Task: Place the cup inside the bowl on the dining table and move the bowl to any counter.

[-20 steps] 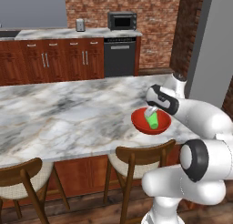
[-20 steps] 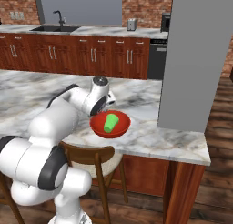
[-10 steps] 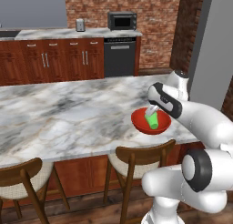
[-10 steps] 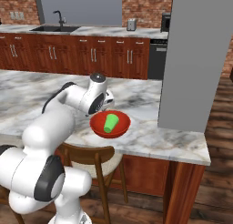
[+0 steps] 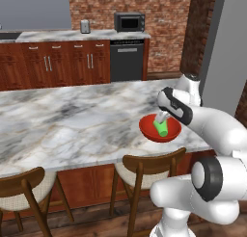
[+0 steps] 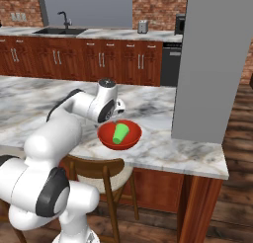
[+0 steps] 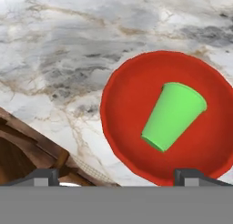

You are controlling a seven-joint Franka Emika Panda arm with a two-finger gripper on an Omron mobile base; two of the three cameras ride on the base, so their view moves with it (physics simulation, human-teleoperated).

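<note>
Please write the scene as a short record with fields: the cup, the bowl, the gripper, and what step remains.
cup: green cup lies on its side inside the bowl
bowl: red bowl on the dining table, near the edge above a stool
gripper: gripper open, above the bowl, holding nothing
remaining: bowl not yet moved to a counter

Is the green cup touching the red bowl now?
Touching. In the hand view the cup lies on its side inside the bowl, resting on its red floor with no gap; the right base view agrees.
</note>
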